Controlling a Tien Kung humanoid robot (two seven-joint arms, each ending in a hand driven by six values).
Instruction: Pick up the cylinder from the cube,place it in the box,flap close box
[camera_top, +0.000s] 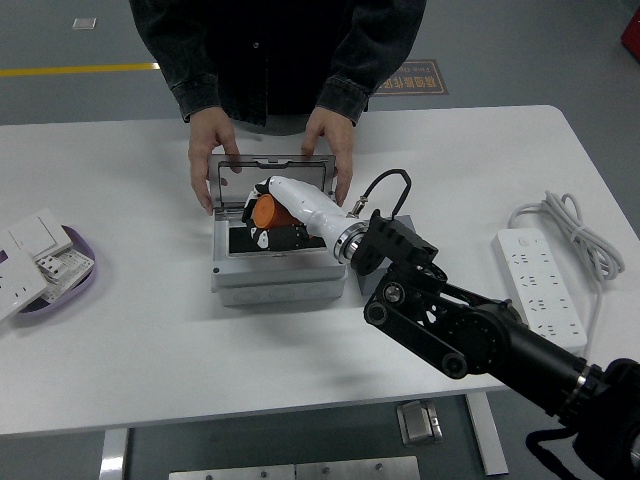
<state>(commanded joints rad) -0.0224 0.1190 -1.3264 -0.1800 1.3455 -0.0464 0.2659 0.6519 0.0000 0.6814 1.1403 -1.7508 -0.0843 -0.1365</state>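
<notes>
My right hand (268, 214), white with black fingers, is shut on the orange cylinder (266, 211) and holds it low inside the opening of the grey box (270, 275). The box's clear lid (272, 177) stands open at the back. A person's two hands (210, 165) hold the lid's left and right edges. The grey cube (354, 278) is mostly hidden behind my right arm, right of the box. My left arm is out of view.
A white power strip (540, 285) with its coiled cable lies at the right. A purple tray (62, 272) with white switch plates sits at the left edge. The person stands close against the table's far side.
</notes>
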